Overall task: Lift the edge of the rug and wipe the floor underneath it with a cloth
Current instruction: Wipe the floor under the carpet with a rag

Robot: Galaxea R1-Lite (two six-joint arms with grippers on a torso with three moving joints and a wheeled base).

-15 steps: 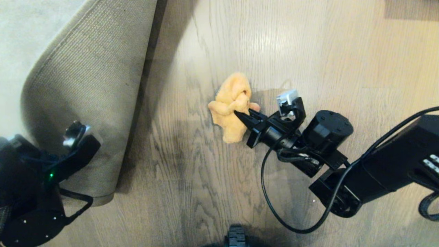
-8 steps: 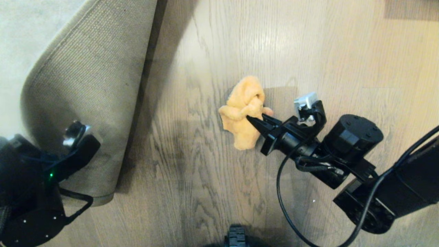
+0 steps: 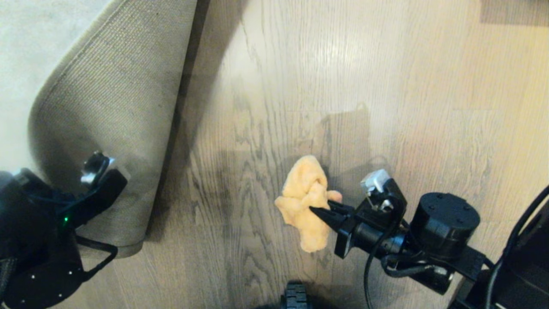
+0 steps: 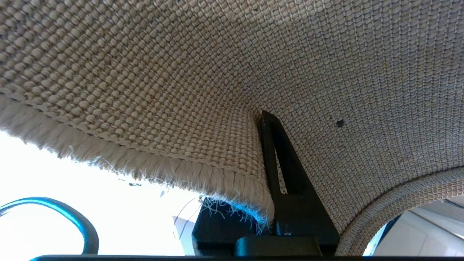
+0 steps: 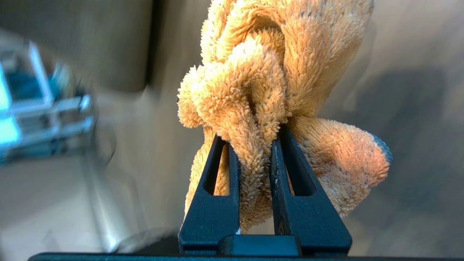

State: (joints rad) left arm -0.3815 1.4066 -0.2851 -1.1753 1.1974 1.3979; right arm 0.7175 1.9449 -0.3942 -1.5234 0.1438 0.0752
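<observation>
The rug edge (image 3: 116,107) is folded back at the left, its coarse beige backing facing up. My left gripper (image 4: 259,119) is shut on the rug edge, one black finger (image 4: 286,170) lying against the backing beside the frayed border. In the head view that arm sits at the lower left with its fingertips hidden. The bared wood floor (image 3: 343,64) spreads right of the fold. My right gripper (image 3: 315,210) is shut on the bunched orange-yellow cloth (image 3: 306,201), low over the planks near my base. Close up, a fold of the cloth (image 5: 272,65) is pinched in the right gripper (image 5: 250,134).
The rug's pale pile side (image 3: 25,43) fills the far left. A black wheel (image 3: 296,297) of my base shows at the bottom middle. The right arm's cable (image 3: 366,274) loops beside the wrist. A darker patch (image 3: 514,10) lies at the top right corner.
My right gripper has dragged the cloth across the floor towards my base and slightly right. The left arm and the lifted rug edge have stayed still.
</observation>
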